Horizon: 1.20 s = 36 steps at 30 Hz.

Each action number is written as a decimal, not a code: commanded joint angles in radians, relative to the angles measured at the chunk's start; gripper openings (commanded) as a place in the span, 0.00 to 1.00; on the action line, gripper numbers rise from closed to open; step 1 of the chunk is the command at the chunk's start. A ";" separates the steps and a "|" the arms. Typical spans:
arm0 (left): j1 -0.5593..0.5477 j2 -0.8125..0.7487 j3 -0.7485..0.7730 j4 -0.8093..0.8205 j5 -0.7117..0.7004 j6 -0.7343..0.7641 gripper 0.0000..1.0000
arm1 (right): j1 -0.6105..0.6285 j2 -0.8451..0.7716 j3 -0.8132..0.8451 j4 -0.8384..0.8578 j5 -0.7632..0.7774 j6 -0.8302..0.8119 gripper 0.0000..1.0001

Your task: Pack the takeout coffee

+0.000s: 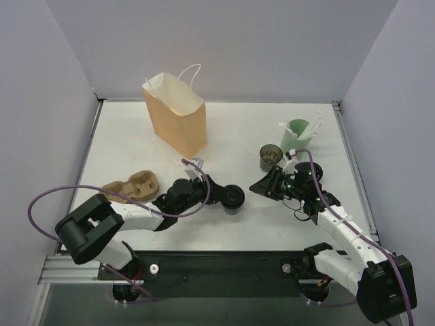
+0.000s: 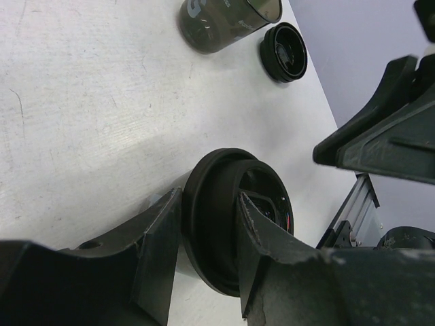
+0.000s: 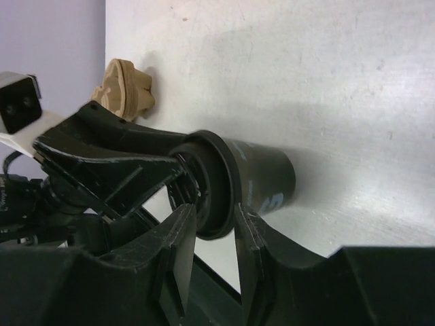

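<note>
**Left claw's got the coffee**

Left gripper [image 1: 228, 197] is clamped on the rim of the lidded coffee [image 3: 265, 183], mid-table at about 5 o'clock from the bag [image 1: 175, 115]. Right gripper [image 1: 260, 186] sits near it at 3 o'clock, fingers parted, gripping nothing. A lidless cup [image 1: 270, 156] stands at 1 o'clock from the coffee.

Black left claw [image 1: 219, 193] and right claw [image 1: 257, 185] end white arms [image 1: 343, 234] with black joints [image 1: 92, 227] and purple cables [image 1: 41, 197].

Takeout coffee [image 1: 233, 198] centre; tray [image 1: 124, 185] left; bag [image 1: 180, 125] behind; green cup [image 1: 297, 133] right-rear.
</note>
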 commanded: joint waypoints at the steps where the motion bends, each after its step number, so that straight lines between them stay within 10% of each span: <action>1: -0.014 0.093 -0.075 -0.474 -0.035 0.066 0.43 | 0.014 -0.041 -0.073 0.061 -0.015 0.085 0.31; 36: -0.076 0.189 -0.121 -0.382 -0.067 -0.029 0.42 | 0.089 0.166 -0.468 0.742 0.057 0.307 0.09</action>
